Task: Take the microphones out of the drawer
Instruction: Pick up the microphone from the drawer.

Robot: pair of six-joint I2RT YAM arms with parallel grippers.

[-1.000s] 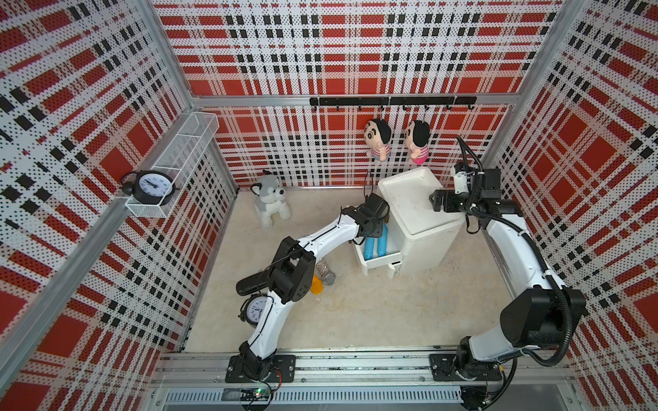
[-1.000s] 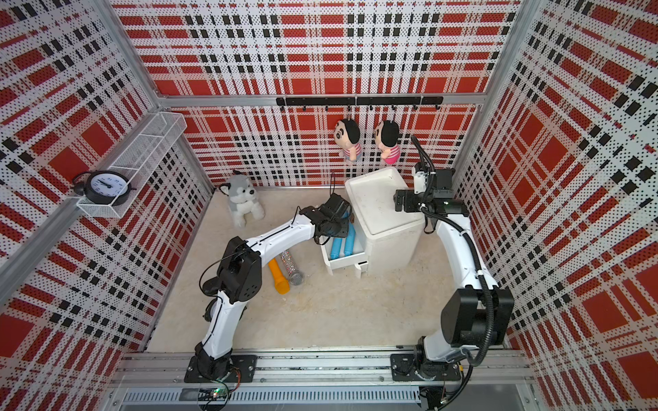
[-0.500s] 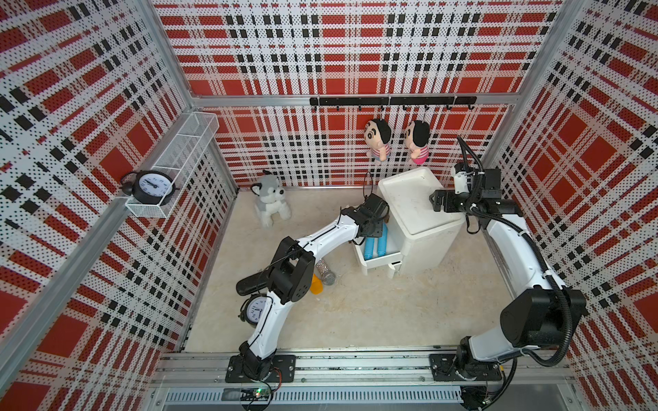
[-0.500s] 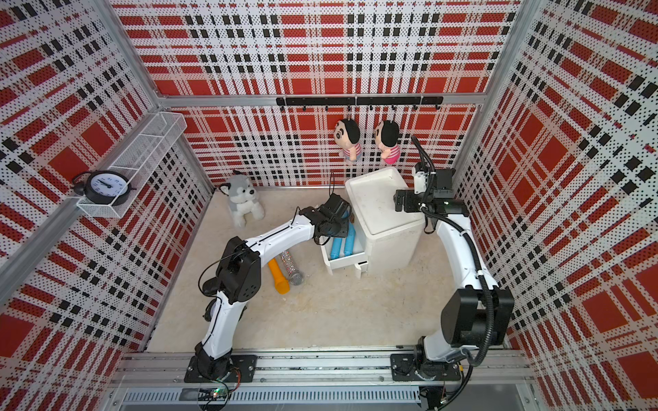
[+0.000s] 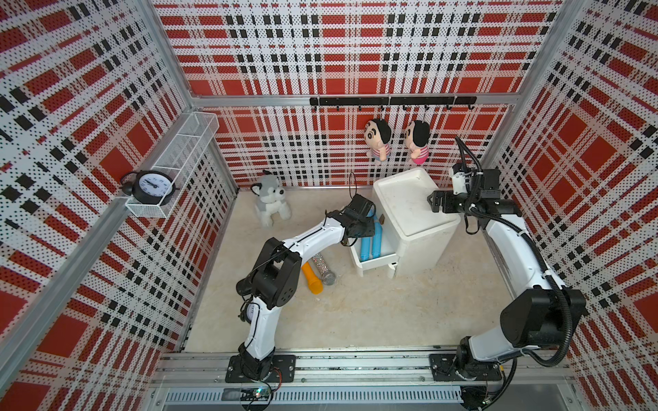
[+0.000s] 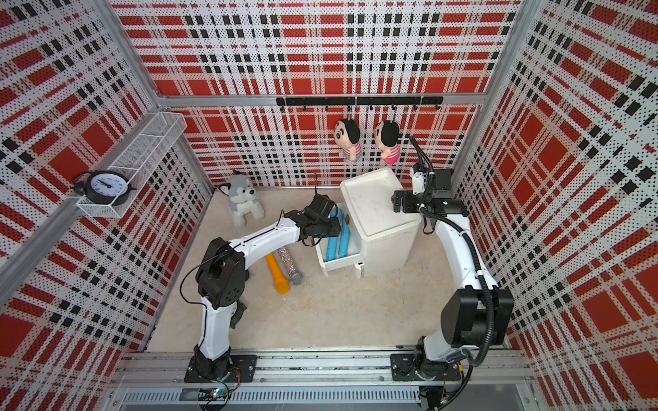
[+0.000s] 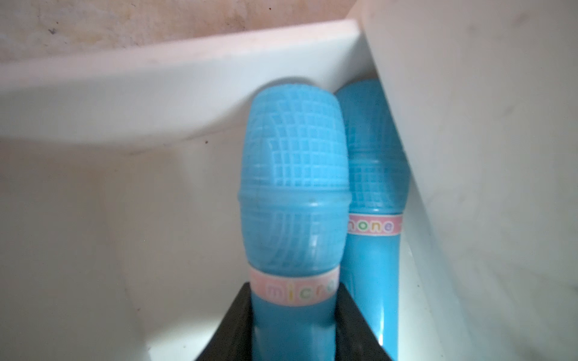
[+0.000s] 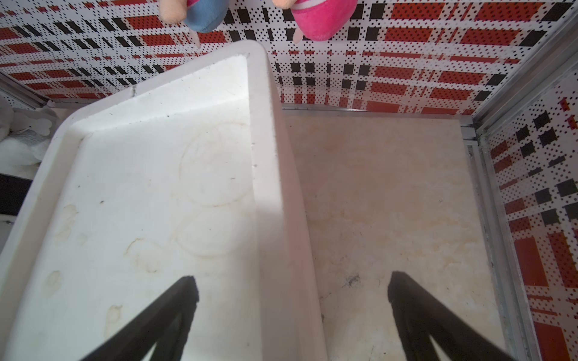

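Note:
The white drawer stands pulled out of the white cabinet in both top views. Two blue toy microphones lie side by side in it. My left gripper reaches into the drawer's rear and is shut on the handle of the microphone farther from the cabinet, just below its pink band. The other blue microphone rests against the cabinet side. From above, my left gripper covers the handles. My right gripper hangs open over the cabinet top's right edge, holding nothing.
An orange microphone and a glittery silver one lie on the floor left of the drawer. A husky plush sits at the back left. Two dolls hang on the rear wall. A clock rests in the wire shelf.

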